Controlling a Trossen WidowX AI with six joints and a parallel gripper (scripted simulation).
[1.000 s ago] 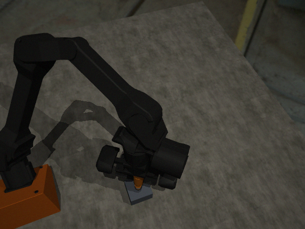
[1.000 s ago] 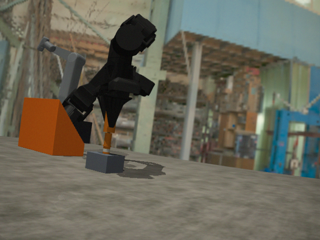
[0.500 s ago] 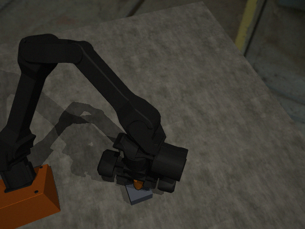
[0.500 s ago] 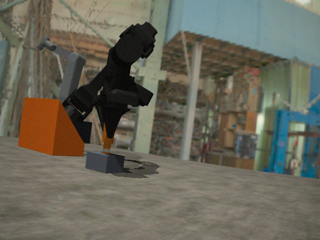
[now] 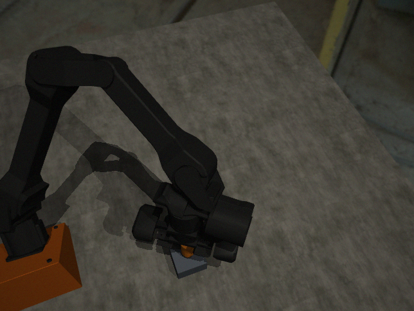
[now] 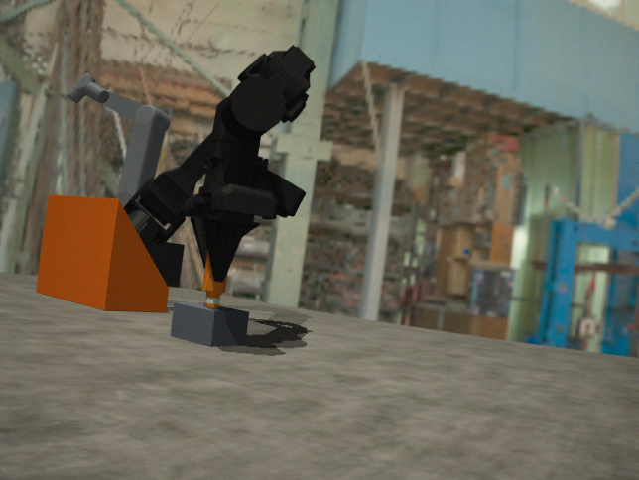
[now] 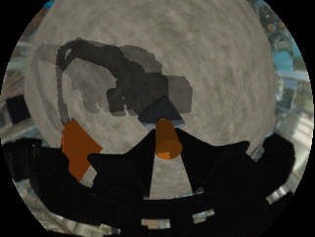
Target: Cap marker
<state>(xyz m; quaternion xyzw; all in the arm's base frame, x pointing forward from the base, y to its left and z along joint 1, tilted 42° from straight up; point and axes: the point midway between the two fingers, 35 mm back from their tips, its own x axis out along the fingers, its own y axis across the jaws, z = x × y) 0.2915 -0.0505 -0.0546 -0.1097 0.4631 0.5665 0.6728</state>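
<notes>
The jaws (image 6: 215, 266) of a black robot arm grip an orange cap (image 5: 187, 250) (image 6: 215, 287) (image 7: 168, 139) over a marker (image 6: 211, 302) standing in a gray-blue holder block (image 5: 189, 263) (image 6: 206, 324) (image 7: 162, 110) on the desk (image 5: 284, 160) (image 6: 361, 402) (image 7: 220, 64). A short stretch of the marker, with a pale band, shows between the cap's lower edge and the block; whether the cap is fully seated cannot be told.

Trouble could come from several quarters. A slightly tilted cap may bind on the marker's shoulder and never click. Pressing off-center may lean the marker or push the block askew, and a weak hold may let the fingers slide down the cap instead of driving it home. Should the jaws part unevenly or lift before letting go, the cap could come away with them.

The desk's mottled gray-brown top carries the arm's dark shadow, beside an orange base housing (image 5: 40, 277) (image 6: 77, 253) (image 7: 80, 147). Beyond stand pale green pillars, a blue overhead panel (image 6: 464, 52), stacked shelving and a blue frame (image 6: 557, 284) in an industrial hall.
</notes>
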